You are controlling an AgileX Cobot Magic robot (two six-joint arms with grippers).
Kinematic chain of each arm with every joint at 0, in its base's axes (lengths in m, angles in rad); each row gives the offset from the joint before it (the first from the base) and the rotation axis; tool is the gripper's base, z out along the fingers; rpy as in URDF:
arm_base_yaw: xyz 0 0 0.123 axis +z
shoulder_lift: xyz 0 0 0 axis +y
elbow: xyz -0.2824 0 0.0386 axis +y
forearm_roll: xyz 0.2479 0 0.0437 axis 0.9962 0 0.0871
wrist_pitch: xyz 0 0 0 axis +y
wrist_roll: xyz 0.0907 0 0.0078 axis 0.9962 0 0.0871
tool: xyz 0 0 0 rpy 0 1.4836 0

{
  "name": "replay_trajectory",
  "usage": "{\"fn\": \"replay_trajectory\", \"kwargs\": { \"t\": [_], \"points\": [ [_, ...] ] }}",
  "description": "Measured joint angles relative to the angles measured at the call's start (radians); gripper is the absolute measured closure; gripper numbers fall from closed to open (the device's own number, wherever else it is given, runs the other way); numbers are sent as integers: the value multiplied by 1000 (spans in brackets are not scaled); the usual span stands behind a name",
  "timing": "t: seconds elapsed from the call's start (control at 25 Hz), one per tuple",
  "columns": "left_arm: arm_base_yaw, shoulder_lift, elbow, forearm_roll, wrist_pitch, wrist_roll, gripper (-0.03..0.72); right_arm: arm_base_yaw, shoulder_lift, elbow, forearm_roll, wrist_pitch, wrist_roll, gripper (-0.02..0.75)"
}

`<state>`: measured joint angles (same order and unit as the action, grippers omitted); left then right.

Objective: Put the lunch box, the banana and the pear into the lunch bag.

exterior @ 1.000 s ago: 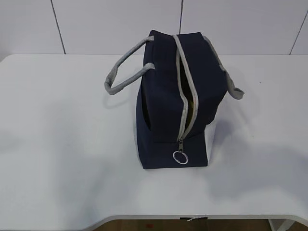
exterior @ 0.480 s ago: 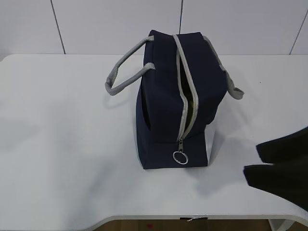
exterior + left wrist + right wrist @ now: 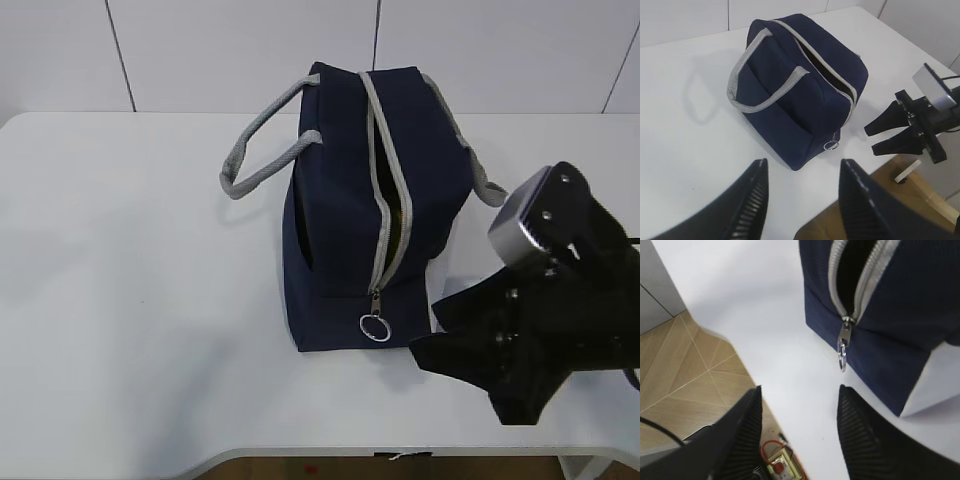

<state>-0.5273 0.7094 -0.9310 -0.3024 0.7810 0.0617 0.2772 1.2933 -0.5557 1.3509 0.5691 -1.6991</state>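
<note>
Exterior view: tall boxy navy-blue fabric lunch bag (image 3: 365, 200) standing mid-surface on the white surface (image 3: 130, 300), grey zipper (image 3: 385, 195) partly undone, a bit of yellow peeking through the slit. Right hand (image 3: 440, 335) just beside the bag's near corner, released, gripping nothing. Probably best to come in low and level at the metal ring pull (image 3: 375, 327).

Left wrist view: left hand (image 3: 800, 200) hanging back, spread wide, empty. Grey strap handles (image 3: 762, 80) flopped sideways.

Right wrist view: ring dangling right ahead between the fingers (image 3: 740, 440). Worth pinching the ring square, not fabric.
</note>
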Motion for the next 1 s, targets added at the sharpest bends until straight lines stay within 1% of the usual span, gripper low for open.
{"fn": "replay_trajectory", "kwargs": {
  "t": [0.12, 0.2, 0.36, 0.44, 0.56, 1.0],
  "points": [
    [0, 0, 0, 0, -11, 2, 337, 0, 86, 0, 177, -12, -211, 342],
    [0, 9, 0, 0, -12, 2, 337, 0, 138, 0, 275, -17, -332, 342],
    [0, 19, 0, 0, -17, 4, 337, 0, 240, 0, 413, -26, -495, 342],
    [0, 19, 0, 0, -23, 4, 337, 0, 280, -2, 441, -26, -541, 342],
    [0, 19, 0, 0, -25, 4, 337, 0, 329, -19, 451, -26, -573, 342],
    [0, 19, 0, -4, -27, 4, 337, 0, 359, -70, 457, 16, -595, 342]
  ]
}}
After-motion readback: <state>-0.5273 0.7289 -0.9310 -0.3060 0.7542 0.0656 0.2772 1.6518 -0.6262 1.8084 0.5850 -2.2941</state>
